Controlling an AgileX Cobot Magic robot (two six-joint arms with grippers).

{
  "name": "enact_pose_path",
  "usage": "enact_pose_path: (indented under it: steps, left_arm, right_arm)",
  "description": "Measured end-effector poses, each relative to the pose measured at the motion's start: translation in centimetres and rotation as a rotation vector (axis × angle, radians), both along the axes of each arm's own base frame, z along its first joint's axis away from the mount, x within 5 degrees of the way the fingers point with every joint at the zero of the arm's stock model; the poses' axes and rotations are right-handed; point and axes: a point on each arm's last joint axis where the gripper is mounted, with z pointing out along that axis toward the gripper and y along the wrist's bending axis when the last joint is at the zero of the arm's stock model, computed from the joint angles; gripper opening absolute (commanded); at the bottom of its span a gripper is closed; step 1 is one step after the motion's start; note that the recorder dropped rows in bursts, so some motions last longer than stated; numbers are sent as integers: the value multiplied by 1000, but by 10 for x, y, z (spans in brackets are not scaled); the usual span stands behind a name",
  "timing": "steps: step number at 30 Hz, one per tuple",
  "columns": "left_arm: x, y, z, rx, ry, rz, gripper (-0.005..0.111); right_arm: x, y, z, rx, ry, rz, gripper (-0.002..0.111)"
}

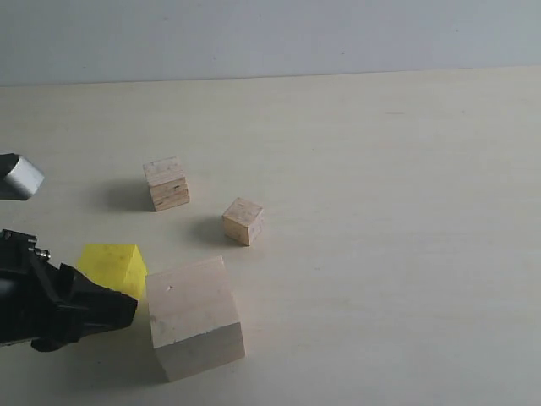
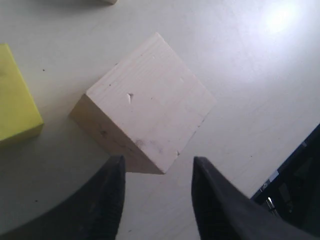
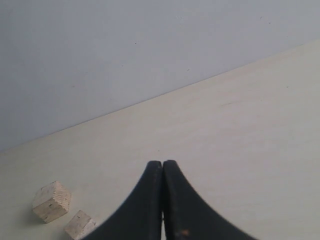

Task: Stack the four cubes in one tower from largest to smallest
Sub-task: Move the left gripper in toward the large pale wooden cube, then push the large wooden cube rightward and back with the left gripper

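Four cubes lie apart on the table. The largest pale wood cube [image 1: 196,317] [image 2: 147,110] is at the front. The yellow cube [image 1: 112,266] [image 2: 15,100] sits just to its left, partly behind my left gripper [image 1: 127,306]. Farther back are the layered plywood cube [image 1: 166,183] and the small tan cube [image 1: 243,221]. The left gripper [image 2: 157,167] is open and empty, with a corner of the pale cube just ahead of its tips. My right gripper [image 3: 162,164] is shut on nothing above bare table; it does not show in the exterior view.
Two small wooden cubes [image 3: 51,201] [image 3: 79,225] appear low in the right wrist view, off to one side of the shut fingers. A grey-white part [image 1: 19,176] juts in at the left edge. A pale wall [image 1: 270,34] bounds the table's far side.
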Motion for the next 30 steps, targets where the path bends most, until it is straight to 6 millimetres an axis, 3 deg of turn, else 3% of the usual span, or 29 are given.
enact_pose_path:
  steps: [9, 19, 26, 30]
  left_arm:
    - [-10, -11, -1, 17, -12, -115, 43]
    - [-21, -22, -10, 156, -32, -174, 43]
    - [-20, -42, -49, 276, 79, -247, 43]
    - [-16, -51, -62, 304, 54, -232, 43]
  right_arm:
    - [0, 0, 0, -1, 2, 0, 0]
    - [0, 0, 0, 1, 3, 0, 0]
    - [0, 0, -1, -2, 16, 2, 0]
    - [-1, 0, -2, -3, 21, 2, 0]
